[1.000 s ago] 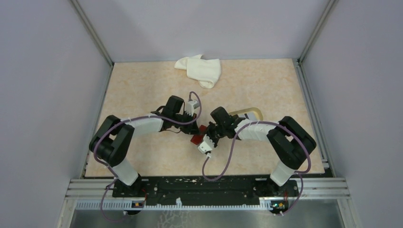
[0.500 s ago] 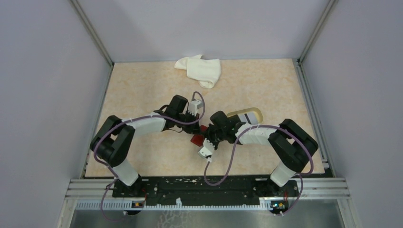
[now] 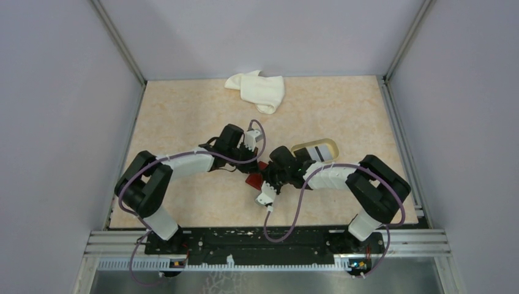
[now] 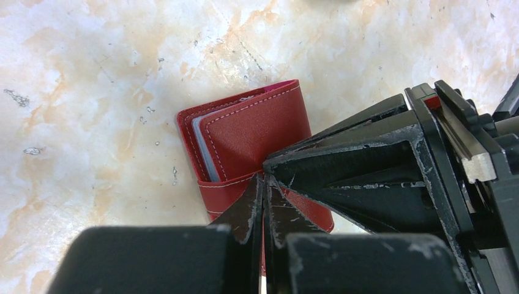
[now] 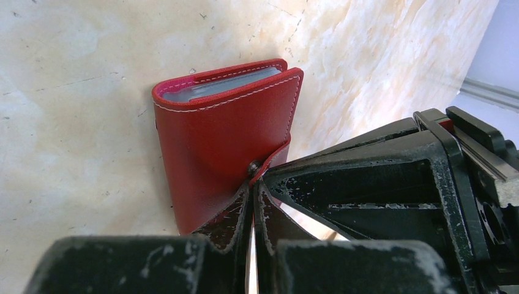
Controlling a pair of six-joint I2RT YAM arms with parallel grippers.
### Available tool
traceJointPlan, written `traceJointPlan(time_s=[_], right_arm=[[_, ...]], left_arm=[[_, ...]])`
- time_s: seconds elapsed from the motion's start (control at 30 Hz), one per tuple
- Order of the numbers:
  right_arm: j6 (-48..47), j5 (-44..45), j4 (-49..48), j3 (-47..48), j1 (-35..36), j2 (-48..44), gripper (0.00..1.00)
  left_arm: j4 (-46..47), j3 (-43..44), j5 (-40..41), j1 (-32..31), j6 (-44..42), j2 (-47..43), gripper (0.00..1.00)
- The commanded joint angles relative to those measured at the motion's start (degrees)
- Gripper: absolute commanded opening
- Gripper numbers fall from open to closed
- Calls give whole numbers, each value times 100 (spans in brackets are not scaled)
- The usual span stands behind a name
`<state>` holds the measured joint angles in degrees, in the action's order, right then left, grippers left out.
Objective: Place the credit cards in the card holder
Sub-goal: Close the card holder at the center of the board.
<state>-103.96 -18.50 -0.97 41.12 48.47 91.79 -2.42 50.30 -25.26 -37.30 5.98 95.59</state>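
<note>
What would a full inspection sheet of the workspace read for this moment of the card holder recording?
Surface: beige marbled tabletop, dark specks and scuffs in the wrist views.
Job's things: dark red card holder lying folded between the arms, card edges showing inside; loose credit cards: grey and black ones in the beige tray.
Clutter: white cloth at the far edge; beige tray partly hidden behind the right arm.
Grippers: left gripper and right gripper, fingers closed, tips at the holder's snap tab; whether they pinch it cannot be told.
Cables: left arm's purple cable and right arm's purple cable hang in loose loops; no snag seen.
Surroundings: plain grey walls, black base rail.
</note>
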Motion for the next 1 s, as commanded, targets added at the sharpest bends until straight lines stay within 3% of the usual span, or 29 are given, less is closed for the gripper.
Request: traceJointPlan(time_s=[0.0, 0.4, 0.97], right_arm=[[166, -49, 771, -242, 152, 144, 0], [236, -69, 1008, -140, 176, 152, 0], [351, 769, 1054, -225, 614, 216, 0]], left_arm=[[-232, -234, -237, -247, -17, -12, 0], [-47, -503, -445, -248, 135, -150, 0], [44, -889, -496, -243, 254, -248, 0]])
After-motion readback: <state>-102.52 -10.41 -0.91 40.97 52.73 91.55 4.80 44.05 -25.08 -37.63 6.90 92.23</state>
